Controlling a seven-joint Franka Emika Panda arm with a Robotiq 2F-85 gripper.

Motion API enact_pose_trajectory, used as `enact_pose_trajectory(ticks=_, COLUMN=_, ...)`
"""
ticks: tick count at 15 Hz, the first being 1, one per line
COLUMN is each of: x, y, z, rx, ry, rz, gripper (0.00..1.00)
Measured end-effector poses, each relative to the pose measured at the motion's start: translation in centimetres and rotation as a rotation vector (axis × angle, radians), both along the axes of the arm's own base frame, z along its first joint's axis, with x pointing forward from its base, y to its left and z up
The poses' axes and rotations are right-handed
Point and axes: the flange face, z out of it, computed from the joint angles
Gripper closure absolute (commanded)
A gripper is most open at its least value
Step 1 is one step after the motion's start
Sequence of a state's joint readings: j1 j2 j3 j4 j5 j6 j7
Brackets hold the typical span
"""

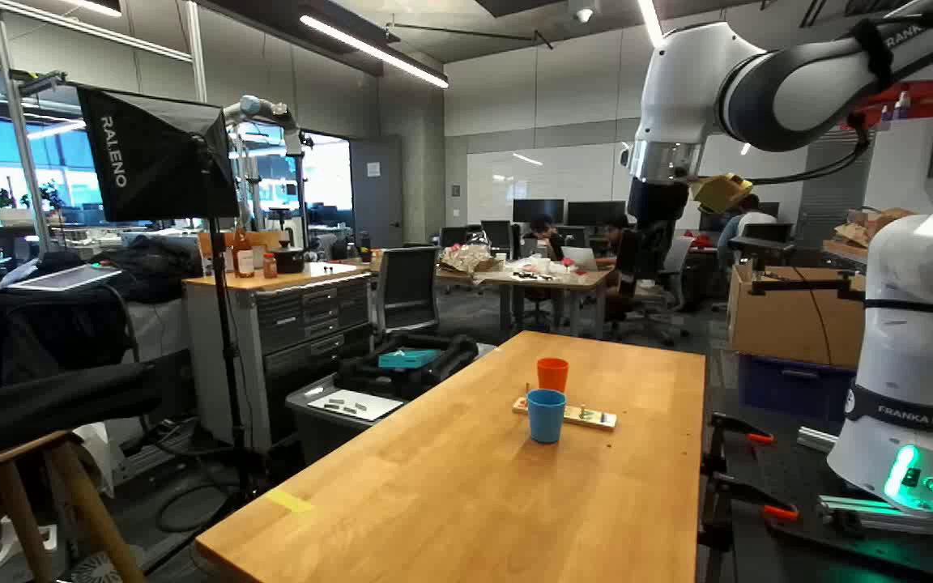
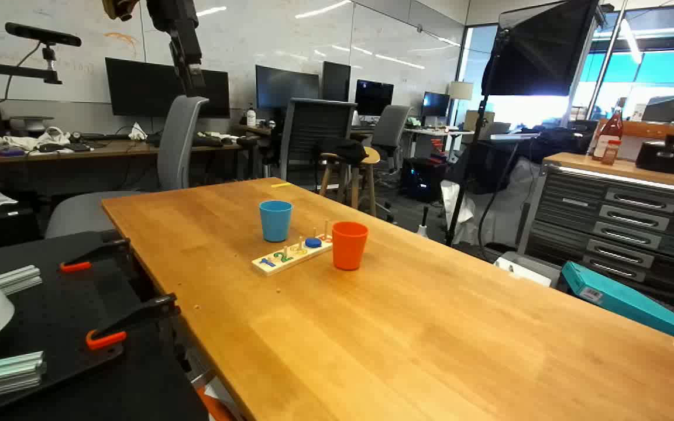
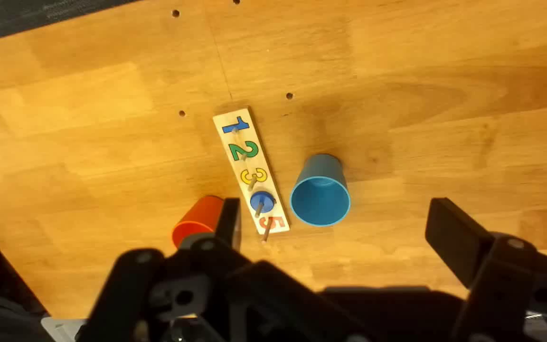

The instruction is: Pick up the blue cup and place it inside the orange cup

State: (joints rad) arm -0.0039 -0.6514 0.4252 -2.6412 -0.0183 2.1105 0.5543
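Observation:
The blue cup stands upright on the wooden table in both exterior views (image 1: pixel 546 419) (image 2: pixel 275 221) and in the wrist view (image 3: pixel 321 202). The orange cup stands upright and apart from it in both exterior views (image 1: pixel 552 373) (image 2: pixel 349 247). In the wrist view the orange cup (image 3: pixel 202 216) is partly hidden behind a finger. My gripper (image 3: pixel 336 223) is open and empty, its fingers wide apart. In both exterior views the gripper (image 1: pixel 635 257) (image 2: pixel 189 76) hangs well above the table. In the wrist view the blue cup shows between the fingers, far below them.
A wooden number board with upright pegs and a blue disc (image 1: pixel 592 415) (image 2: pixel 293 255) (image 3: pixel 252 173) lies between the two cups. The wooden table (image 1: pixel 466 502) has clamps (image 2: pixel 106 339) along the robot's side. A softbox lamp (image 1: pixel 159 154) stands beyond the table.

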Motion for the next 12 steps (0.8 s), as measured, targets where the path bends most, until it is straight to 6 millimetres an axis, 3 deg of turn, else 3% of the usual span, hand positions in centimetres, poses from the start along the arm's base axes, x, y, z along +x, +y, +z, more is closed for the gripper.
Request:
enact_pose_trajectory(ticks=5, x=0.0, y=0.1, z=0.2, rx=0.001, ry=-0.005, rz=0.001, gripper=0.0)
enact_pose_trajectory(ticks=8, x=0.6, y=0.1, z=-0.7, rx=0.008, ry=0.021, rz=0.002, gripper=0.0)
enact_pose_trajectory(ticks=12, x=4.8, y=0.2, z=-3.9, rx=0.062, ry=0.101, rz=-0.013, gripper=0.0)
